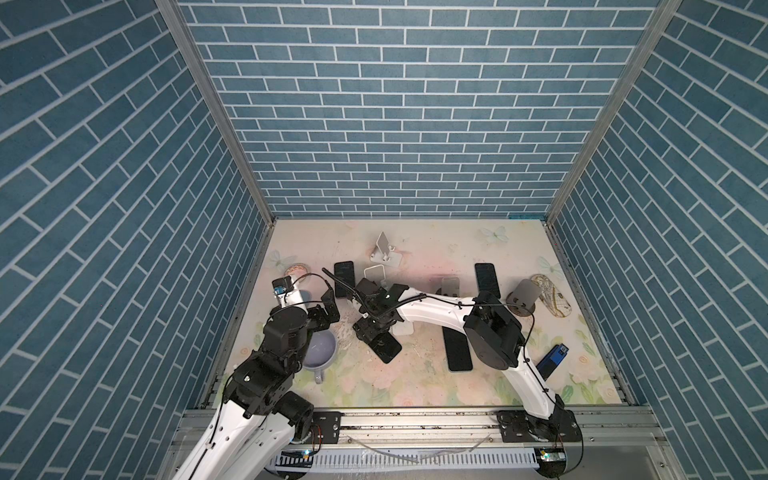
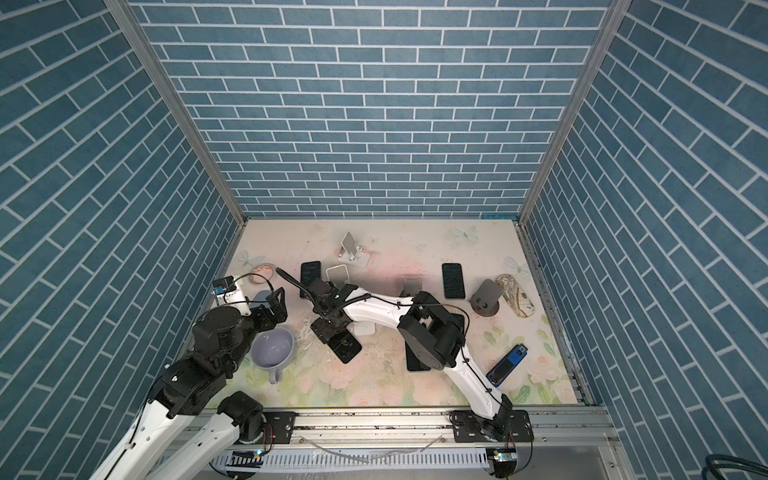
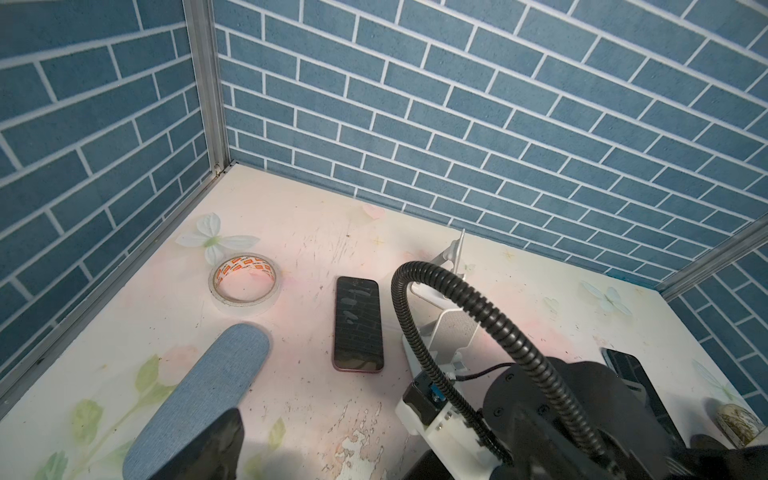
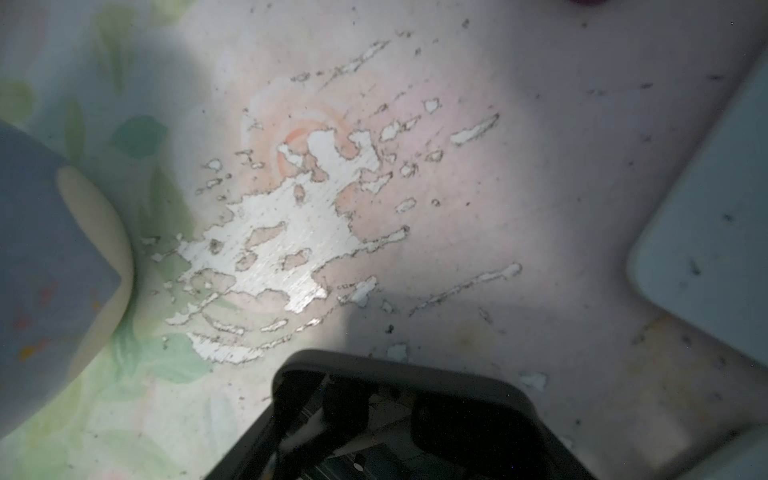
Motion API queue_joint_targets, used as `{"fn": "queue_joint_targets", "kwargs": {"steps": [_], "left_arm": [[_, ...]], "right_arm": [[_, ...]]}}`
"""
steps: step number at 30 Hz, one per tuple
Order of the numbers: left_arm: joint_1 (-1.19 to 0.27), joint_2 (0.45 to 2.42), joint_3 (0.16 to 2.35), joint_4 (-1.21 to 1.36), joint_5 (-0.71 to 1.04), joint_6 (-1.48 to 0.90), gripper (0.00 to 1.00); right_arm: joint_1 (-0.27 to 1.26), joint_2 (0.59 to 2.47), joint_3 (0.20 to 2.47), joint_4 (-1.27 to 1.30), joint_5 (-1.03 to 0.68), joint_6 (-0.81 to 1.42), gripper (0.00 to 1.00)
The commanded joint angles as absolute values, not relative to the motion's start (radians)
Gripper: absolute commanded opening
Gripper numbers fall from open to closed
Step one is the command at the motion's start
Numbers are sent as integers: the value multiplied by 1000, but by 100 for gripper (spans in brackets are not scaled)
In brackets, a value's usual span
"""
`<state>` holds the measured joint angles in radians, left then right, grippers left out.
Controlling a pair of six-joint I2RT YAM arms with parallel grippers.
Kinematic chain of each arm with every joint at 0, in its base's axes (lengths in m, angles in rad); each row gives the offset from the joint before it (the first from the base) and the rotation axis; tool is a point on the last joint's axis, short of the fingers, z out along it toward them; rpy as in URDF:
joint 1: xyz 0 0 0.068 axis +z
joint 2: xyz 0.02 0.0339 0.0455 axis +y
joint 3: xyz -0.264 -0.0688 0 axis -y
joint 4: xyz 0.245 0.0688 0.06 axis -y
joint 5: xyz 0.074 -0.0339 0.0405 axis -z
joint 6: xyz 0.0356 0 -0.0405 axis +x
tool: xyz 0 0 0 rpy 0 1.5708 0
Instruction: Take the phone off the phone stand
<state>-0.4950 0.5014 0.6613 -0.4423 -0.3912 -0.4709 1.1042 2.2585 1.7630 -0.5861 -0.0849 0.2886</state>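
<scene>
My right gripper (image 1: pixel 376 337) reaches across to the left-middle of the table and is shut on one end of a black phone (image 1: pixel 387 350) (image 2: pixel 348 349). The phone lies flat and diagonal, low over the floral mat. Its rounded end (image 4: pixel 399 411) fills the bottom of the right wrist view. This phone touches no phone stand. A white phone stand (image 1: pixel 375 274) with a tilted plate stands just behind the gripper, and a white slab (image 1: pixel 404 330) (image 4: pixel 706 232) lies beside it. My left gripper (image 1: pixel 327 307) hangs open and empty above the table's left side.
A lilac mug (image 1: pixel 320 350) sits left of the held phone. Other phones lie flat (image 1: pixel 344 278) (image 1: pixel 487 279) (image 1: pixel 457 351). More stands: white (image 1: pixel 386 251), silver (image 1: pixel 449 286), grey (image 1: pixel 524 296). A tape roll (image 3: pixel 245 286), a blue fabric case (image 3: pixel 208 386) and a patterned case (image 1: pixel 550 297) are also here.
</scene>
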Motion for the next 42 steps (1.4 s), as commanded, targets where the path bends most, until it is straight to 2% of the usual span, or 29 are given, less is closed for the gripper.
{"fn": "queue_joint_targets", "kwargs": {"steps": [1, 31, 42], "left_arm": [[-487, 503, 649, -425, -390, -468, 100], [-487, 500, 643, -431, -390, -469, 100], [-487, 484, 654, -447, -390, -469, 100]], "right_arm": [[1106, 2342, 1749, -707, -40, 339, 69], [1111, 2347, 1764, -734, -46, 349, 82], [1110, 2223, 1757, -744, 54, 329, 85]]}}
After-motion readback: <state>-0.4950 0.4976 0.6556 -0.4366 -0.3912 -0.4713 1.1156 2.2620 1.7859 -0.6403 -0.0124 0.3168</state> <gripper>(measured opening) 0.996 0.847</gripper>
